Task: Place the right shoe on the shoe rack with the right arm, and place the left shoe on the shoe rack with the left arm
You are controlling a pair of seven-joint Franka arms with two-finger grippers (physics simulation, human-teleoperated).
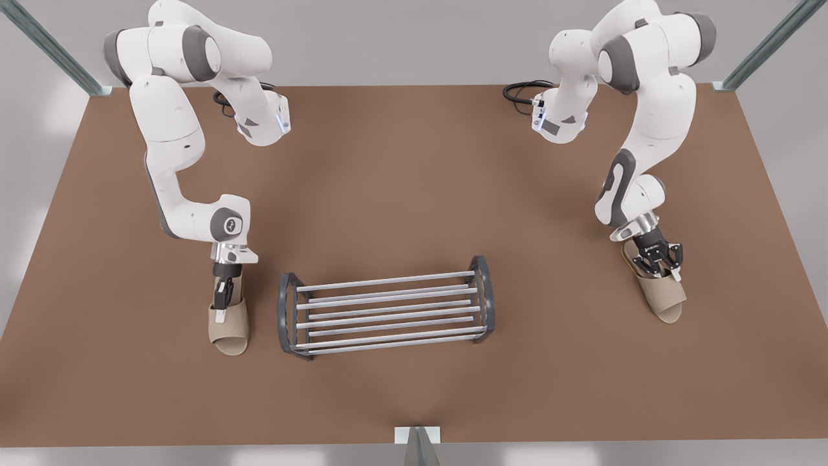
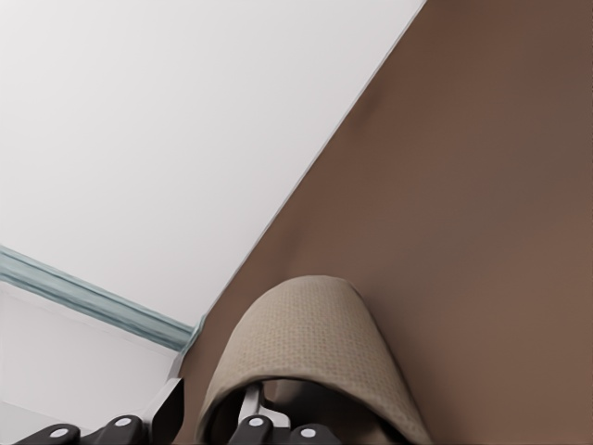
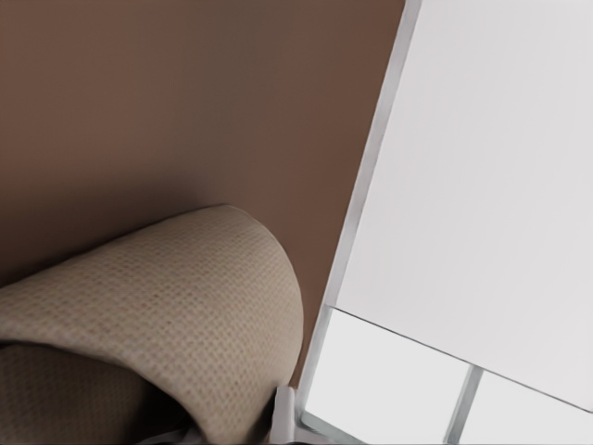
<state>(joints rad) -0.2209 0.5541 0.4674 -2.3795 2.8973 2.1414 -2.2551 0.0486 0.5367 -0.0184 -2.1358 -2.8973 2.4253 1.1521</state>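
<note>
Front view, right: left gripper (image 1: 656,264) spread astride left slipper (image 1: 663,299), right gripper (image 1: 222,304), grip untellable, at right slipper (image 1: 231,327), both flanking shoe rack (image 1: 388,281); likely light, floppy, best pinched by strap.

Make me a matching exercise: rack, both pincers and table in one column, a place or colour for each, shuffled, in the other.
1. rack
2. left pincer
3. right pincer
4. table

a. at the slipper at the front view's left
b. between the two slippers
c. brown
d. at the slipper at the front view's right

Pairs: 1-b, 2-d, 3-a, 4-c.
</note>
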